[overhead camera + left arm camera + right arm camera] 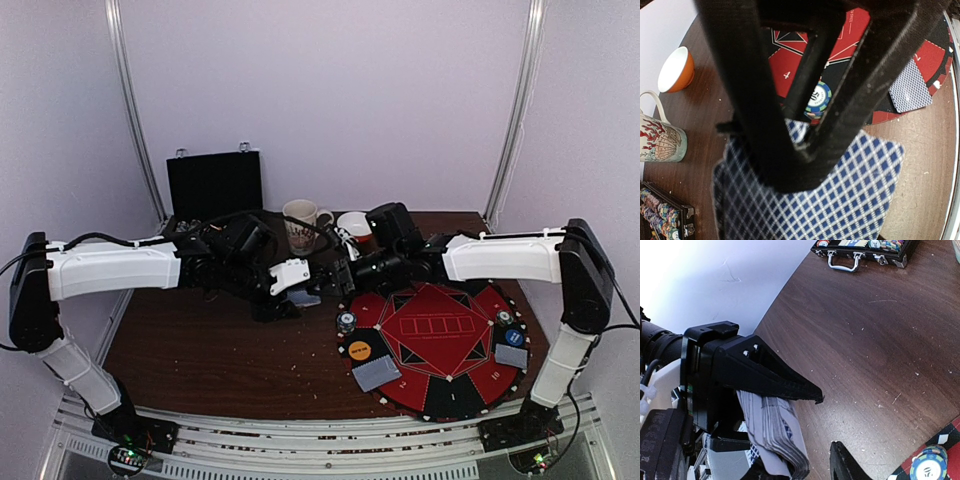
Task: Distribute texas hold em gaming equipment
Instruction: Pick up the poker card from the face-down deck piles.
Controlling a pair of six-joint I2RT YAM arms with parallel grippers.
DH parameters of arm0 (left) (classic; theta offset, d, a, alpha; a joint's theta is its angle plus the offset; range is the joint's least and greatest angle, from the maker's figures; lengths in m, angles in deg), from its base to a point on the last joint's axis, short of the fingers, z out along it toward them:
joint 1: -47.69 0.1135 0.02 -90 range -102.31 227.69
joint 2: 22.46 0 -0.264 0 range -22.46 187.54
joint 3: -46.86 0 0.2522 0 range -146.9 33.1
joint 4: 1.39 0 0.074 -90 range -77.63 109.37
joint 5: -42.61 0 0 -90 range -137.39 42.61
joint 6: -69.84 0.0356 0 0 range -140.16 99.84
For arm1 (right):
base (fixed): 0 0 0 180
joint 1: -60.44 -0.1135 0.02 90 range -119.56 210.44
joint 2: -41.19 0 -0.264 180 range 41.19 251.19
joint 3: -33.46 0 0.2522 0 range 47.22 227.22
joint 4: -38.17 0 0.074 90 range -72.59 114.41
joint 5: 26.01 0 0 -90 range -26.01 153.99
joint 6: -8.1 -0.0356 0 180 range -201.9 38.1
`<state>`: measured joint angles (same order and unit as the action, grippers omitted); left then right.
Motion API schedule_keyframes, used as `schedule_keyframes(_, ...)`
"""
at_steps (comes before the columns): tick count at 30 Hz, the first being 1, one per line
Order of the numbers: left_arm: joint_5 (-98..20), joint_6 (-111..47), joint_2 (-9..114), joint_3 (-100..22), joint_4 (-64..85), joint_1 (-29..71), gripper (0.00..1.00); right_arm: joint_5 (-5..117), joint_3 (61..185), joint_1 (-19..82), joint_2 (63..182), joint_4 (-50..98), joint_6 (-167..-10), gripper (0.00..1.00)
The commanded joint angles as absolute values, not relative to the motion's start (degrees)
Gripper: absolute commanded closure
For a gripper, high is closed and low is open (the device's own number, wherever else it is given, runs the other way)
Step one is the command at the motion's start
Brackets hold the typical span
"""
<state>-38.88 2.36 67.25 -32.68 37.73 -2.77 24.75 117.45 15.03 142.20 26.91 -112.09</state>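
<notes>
The deck of cards (840, 200) hangs clamped between the fingers of my left gripper (790, 175). It is above a dark brown wooden table (200, 350) speckled with pale crumbs, inside a booth of plain white walls (350, 100).

Along the back edge I see a black case (213, 185) with its lid up, and the left wrist view shows chips racked inside it. Beside the case stand a white mug (300, 225) with a red pattern and a small bowl (353, 225), orange outside and white within. A round red-and-black mat (440, 300) covers the right part of the table. Both arms reach in over the middle, and their wrists block my overhead view of the space between the mug and the mat.

On the mat's left rim lie a small stack of striped left chips (345, 322), an orange button disc (359, 350) and the face-down left cards (377, 373). The right rim carries a right chip (505, 319), a blue button disc (514, 337) and the right cards (511, 357).

The deck is thick, with blue-and-white lattice backs and white edges that are slightly uneven. It sits just left of the mat.

My right gripper (345, 278) points at the deck's end. Its wrist camera shows 1 finger clear of the cards and the other mostly hidden, so I cannot tell whether those jaws grip anything.
</notes>
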Motion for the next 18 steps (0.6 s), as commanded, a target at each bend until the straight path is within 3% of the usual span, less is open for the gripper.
schedule_keyframes(1,-38.48,2.25,67.23,-33.14,35.63,-2.67,0.51,27.78,120.0,15.14,139.69,20.4,-109.66,0.66)
schedule_keyframes(6,-38.73,2.25,67.27,-33.17,35.59,-2.67,0.51,27.97,122.58,15.16,139.79,16.0,-108.58,0.78)
schedule_keyframes(18,-38.53,2.25,67.36,-33.17,35.66,-2.69,0.51,30.97,127.06,15.22,139.07,5.72,-104.11,0.88)
